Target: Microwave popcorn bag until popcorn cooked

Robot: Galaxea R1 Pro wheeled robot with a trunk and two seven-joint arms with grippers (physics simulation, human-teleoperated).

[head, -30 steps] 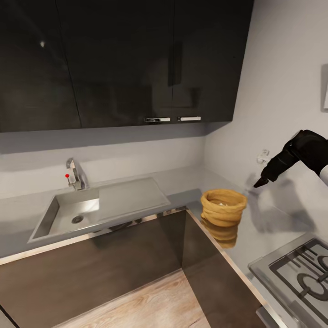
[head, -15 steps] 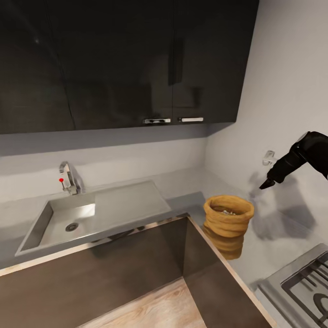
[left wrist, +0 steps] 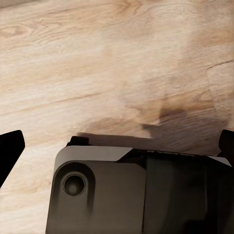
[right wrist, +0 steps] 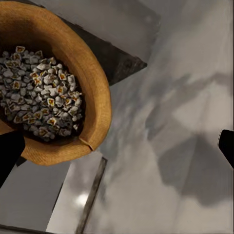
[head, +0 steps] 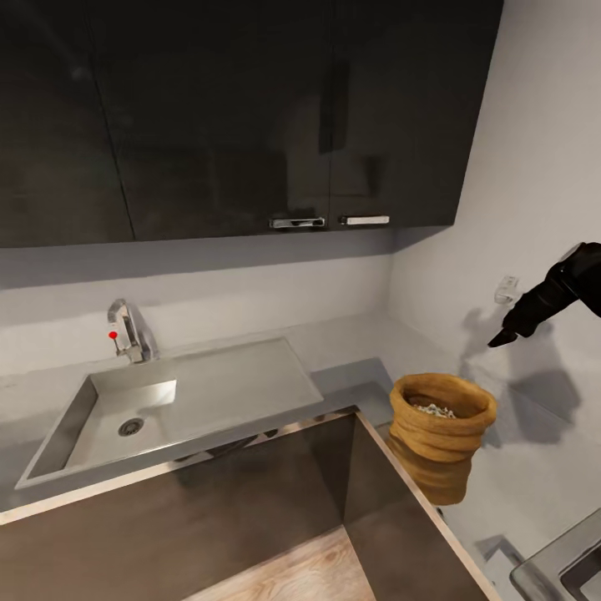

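The popcorn bag (head: 442,434), a squat tan sack with a rolled rim, stands upright on the grey countertop (head: 509,501) near its inner corner. Whitish-grey popcorn (right wrist: 41,97) fills the bag (right wrist: 92,73) in the right wrist view. My right gripper (head: 503,338) hangs in the air above and right of the bag, close to the wall, apart from it. Its fingers show far apart at the edges of the right wrist view, so the gripper (right wrist: 117,151) is open and holds nothing. My left gripper (left wrist: 117,148) is open over the wooden floor. The microwave is out of view.
A steel sink (head: 125,409) with a faucet (head: 129,330) lies in the counter to the left. Dark wall cabinets (head: 250,117) hang above. A small wall fitting (head: 507,290) sits beside my right arm. The hob's corner (head: 568,572) shows at the lower right.
The head view has shifted, so the bag sits lower and further right and the hob has slid almost out. My right gripper stands higher above the bag than before.
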